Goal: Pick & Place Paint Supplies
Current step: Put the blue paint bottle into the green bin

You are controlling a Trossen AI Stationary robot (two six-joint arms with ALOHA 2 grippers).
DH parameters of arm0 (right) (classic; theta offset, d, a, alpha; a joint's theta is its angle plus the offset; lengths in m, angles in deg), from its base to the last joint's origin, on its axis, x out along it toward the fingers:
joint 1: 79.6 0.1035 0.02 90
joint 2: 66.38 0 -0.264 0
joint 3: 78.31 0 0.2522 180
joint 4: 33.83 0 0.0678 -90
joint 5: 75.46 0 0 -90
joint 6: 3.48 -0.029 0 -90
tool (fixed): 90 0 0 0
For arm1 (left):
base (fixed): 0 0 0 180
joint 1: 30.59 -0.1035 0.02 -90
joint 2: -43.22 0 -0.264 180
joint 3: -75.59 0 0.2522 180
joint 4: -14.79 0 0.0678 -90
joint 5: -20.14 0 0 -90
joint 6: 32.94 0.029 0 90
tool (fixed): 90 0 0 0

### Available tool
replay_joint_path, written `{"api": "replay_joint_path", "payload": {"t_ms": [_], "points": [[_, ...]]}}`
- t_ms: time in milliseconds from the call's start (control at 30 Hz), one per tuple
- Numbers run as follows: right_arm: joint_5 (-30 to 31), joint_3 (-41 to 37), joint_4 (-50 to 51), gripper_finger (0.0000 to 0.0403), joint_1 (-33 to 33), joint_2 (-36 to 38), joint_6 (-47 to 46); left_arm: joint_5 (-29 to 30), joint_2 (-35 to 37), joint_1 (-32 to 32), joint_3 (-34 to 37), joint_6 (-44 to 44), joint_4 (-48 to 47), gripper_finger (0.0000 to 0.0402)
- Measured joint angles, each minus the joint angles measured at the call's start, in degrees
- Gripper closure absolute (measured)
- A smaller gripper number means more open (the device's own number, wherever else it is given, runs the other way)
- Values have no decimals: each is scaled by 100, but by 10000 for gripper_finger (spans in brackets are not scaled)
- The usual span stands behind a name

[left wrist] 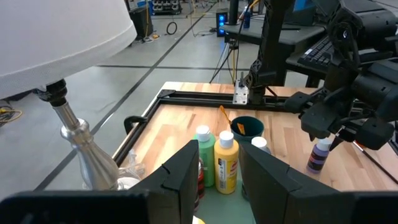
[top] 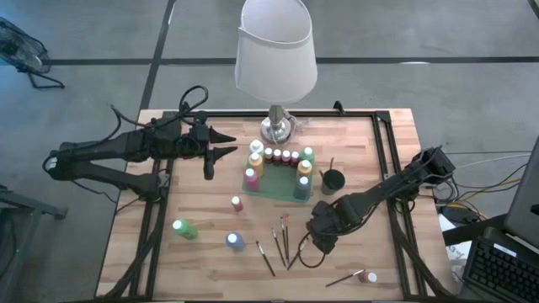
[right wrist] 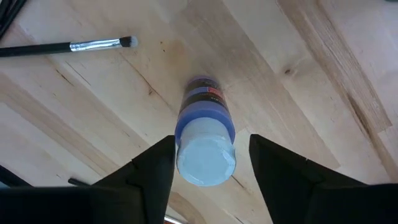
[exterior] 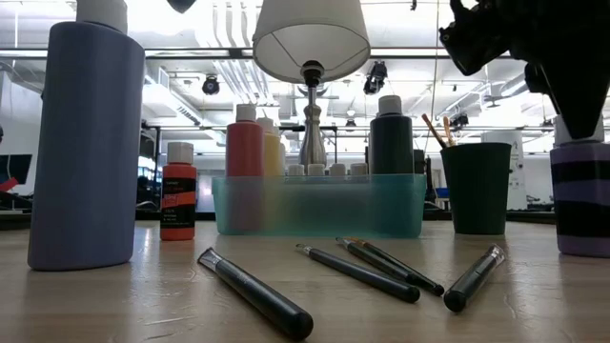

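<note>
Right jaws: your right gripper (right wrist: 211, 163) stands parted around the upright purple white-capped paint bottle (right wrist: 204, 134), gaps both sides.
Left jaws: your left gripper (left wrist: 217, 177) is partly open, empty.

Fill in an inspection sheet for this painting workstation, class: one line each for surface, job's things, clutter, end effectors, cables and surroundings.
Surface: wooden table, black frame rails.
Job's things: paint bottles in the green tray; others loose, including a green bottle; paintbrushes lying on the wood; dark cup holding brushes.
Clutter: lamp behind the tray.
End effectors: right end effector open around an upright purple bottle; left end effector open, beside the tray.
Cables: bundle off the table's right edge.
Surroundings: grey floor; workshop behind.
</note>
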Motion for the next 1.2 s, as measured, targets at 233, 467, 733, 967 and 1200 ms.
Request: {"api": "replay_joint_path", "payload": {"t_ms": [233,467,733,967,1200], "points": [[-28,0,-5,263,-2,0,64,0,0,0,52,0,1,280],[-46,8,-17,290,-7,0,308,0,0,0,54,1,-1,280],[-44,72,-42,266,-7,0,409,0,0,2,54,2,-1,280],[-59,107,-45,290,-41,2,484,0,0,0,54,2,-1,280],[-17,424,-47,279,-163,13,996,1,0,0,53,16,-1,280]]}}
